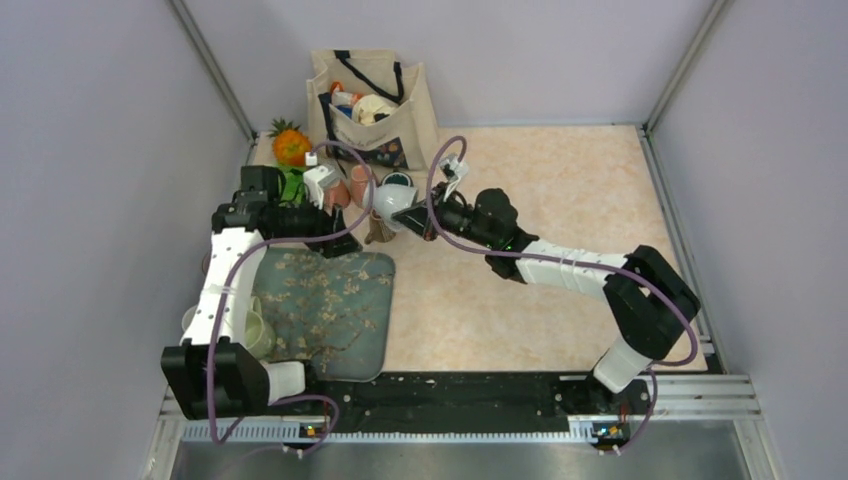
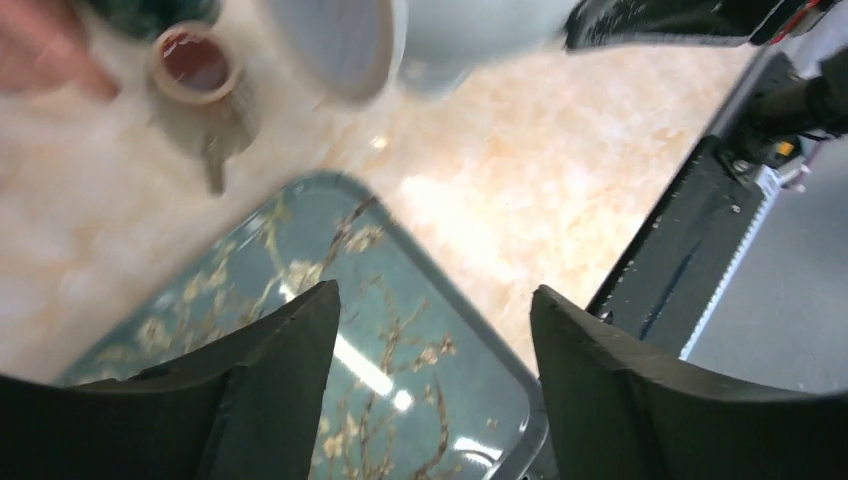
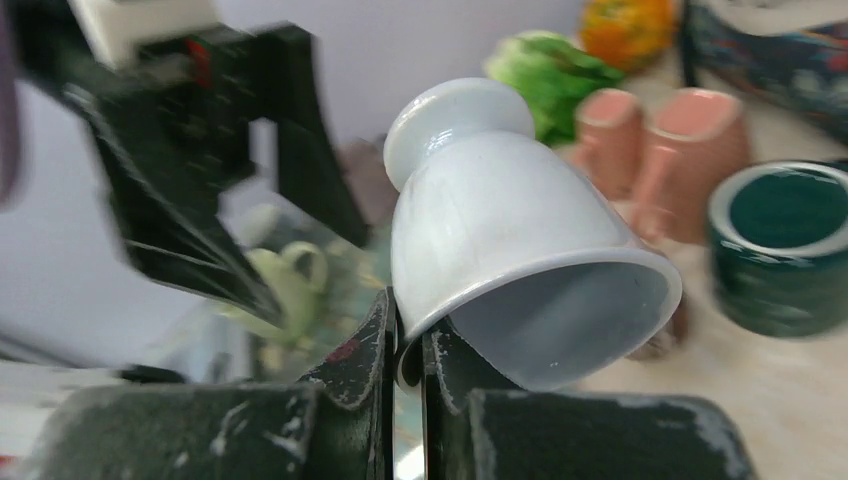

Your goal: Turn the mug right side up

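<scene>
The right gripper [image 3: 408, 335] is pinched tight on the rim of the white ceramic mug [image 3: 500, 230], one finger inside the mouth and one outside the wall, so the jaws are closed with only the thin rim between them. The mug hangs in the air above the beige marble-patterned table [image 1: 560, 200], clear of its surface and tilted. In the right wrist view its narrow foot points up and to the left, and its open mouth faces down and to the right. From above it sits just beyond the far right corner of the teal tray printed with blossom branches [image 1: 350, 320], between the two arms. The left gripper [image 2: 435, 295] stands with its jaws spread wide and nothing between them, hovering over the tray's corner with the mug just ahead of its fingers [image 2: 270, 400]. Behind the mug stand two pink cups [image 3: 650, 145] side by side, with a dark green cup [image 3: 780, 240] near them on the right. A green leafy toy [image 3: 550, 70] and an orange toy fruit [image 1: 290, 147] lie by the far left corner, beside a canvas tote bag [image 1: 400, 110]. A pale green mug [image 1: 255, 330] sits beside the tray's left edge, partly hidden by the left arm.
</scene>
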`<state>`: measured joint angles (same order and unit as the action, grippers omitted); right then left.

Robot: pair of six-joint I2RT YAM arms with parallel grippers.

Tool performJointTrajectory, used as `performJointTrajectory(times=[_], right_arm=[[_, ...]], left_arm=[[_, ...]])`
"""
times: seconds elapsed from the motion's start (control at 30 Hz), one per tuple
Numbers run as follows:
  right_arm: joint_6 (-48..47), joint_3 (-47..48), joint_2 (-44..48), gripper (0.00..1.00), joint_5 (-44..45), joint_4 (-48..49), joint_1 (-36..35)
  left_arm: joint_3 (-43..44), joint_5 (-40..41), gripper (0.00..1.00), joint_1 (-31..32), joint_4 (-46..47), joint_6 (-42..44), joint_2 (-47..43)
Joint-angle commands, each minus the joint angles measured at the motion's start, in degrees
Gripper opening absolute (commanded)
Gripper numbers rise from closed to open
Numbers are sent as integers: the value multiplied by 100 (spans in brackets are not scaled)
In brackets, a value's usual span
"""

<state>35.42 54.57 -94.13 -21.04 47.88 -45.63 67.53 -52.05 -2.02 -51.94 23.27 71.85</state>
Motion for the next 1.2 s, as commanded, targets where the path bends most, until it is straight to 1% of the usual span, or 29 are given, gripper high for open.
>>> performJointTrajectory(times=[0.0, 0.1, 0.13, 0.2, 0.27, 0.3, 0.4, 0.43, 0.53, 0.63, 0.77, 0.83, 0.9, 1.07, 1.13, 1.17], right_arm=[[-2996, 846, 508, 0, 847, -2327, -254], [-4761, 1369, 429, 0, 1052, -3662, -784], [-5404, 1541, 375, 0, 1260, -4122, -1024], [-6458, 1852, 164, 0, 1849, -4863, -1510], [-7263, 2137, -143, 0, 2596, -5389, -1921], [-7550, 2266, -294, 0, 2938, -5553, -2100], [-8186, 2583, -727, 0, 3805, -5772, -2501], [-8284, 2642, -826, 0, 4016, -5778, -2623], [-8712, 2760, -1046, 0, 4518, -5832, -2914], [-8876, 2877, -1223, 0, 4874, -5964, -3089], [-8966, 2982, -1404, 0, 5067, -6077, -3193], [-8990, 3035, -1468, 0, 5093, -6096, -3243], [-9000, 3076, -1497, 0, 5096, -6104, -3278], [-8999, 3102, -1496, 0, 5063, -6099, -3305], [-8991, 3100, -1488, 0, 5028, -6106, -3309], [-8985, 3098, -1484, 0, 5012, -6106, -3306]], left_arm=[[299, 608, 78, -644, -591, 658, -251], [527, 870, 79, -922, -691, 763, -273], [604, 943, 80, -930, -702, 775, -289], [718, 849, 85, -869, -640, 608, -328], [909, 879, 90, -615, -570, 295, -338], [995, 1077, 93, -425, -516, 129, -339], [1160, 1657, 95, 238, -311, -225, -336], [1188, 1933, 98, 500, -278, -268, -322], [1108, 2852, 98, 1126, -274, -284, -251], [844, 3715, 96, 1696, -274, -206, -223], [415, 4933, 89, 2509, -11, -136, -143], [247, 5293, 88, 2721, 191, -118, -63], [167, 5481, 87, 2840, 291, -99, 73], [-66, 5780, 84, 2918, 491, -3, 446], [-123, 6059, 77, 2923, 602, -12, 611], [-83, 6181, 71, 2922, 565, -84, 712]])
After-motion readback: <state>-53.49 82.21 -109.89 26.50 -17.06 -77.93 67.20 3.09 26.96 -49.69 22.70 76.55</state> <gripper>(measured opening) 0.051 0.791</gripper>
